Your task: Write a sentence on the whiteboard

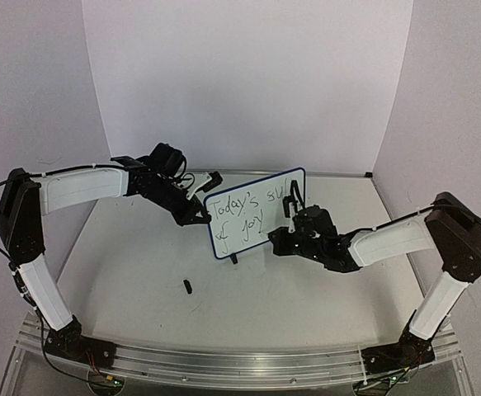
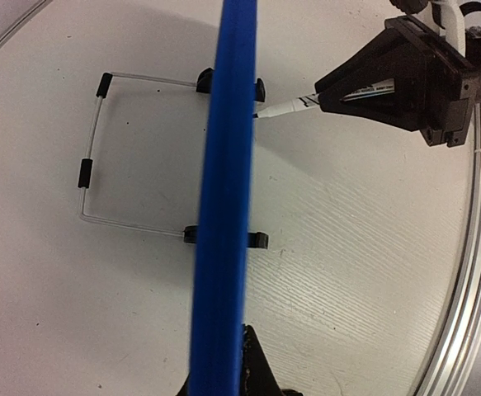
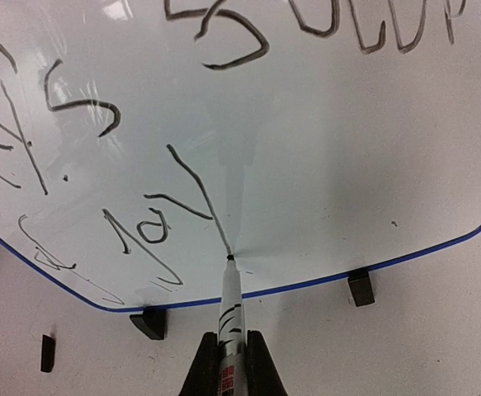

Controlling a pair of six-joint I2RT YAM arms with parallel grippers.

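We see one whiteboard [image 1: 265, 234], small and rectangular, with a white face and a blue rim with rounded corners. It stands upright near the middle of the table [image 1: 133, 272], between the two arms, and it looks slightly tilted in the top view. One sentence [image 1: 242, 216] runs across it in thin black handwriting, in two lines. We read the upper line as "Today's full" and the lower as "of joy"; the letters are loose and uneven.

From the right wrist view we count two black clip feet [image 3: 360, 287] under the bottom rim. From the left wrist view we see one thin wire stand [image 2: 91, 169] lying flat on the table behind the board, with two small black sleeves on it.

There are two grippers. The left gripper [image 1: 206, 200] is at the board's left edge. In its own view the rim runs edge-on between its fingers, one on either face, so we take it as clamped on the board. The right gripper [image 3: 230, 346] is clenched around one marker [image 3: 228, 301], a white barrel with black print. The marker's tip touches the board at the foot of the "y" in "joy", just above the bottom rim.

One small black piece [image 1: 188, 286] lies alone on the table in front of the board, well apart from both grippers; we cannot tell what it is.
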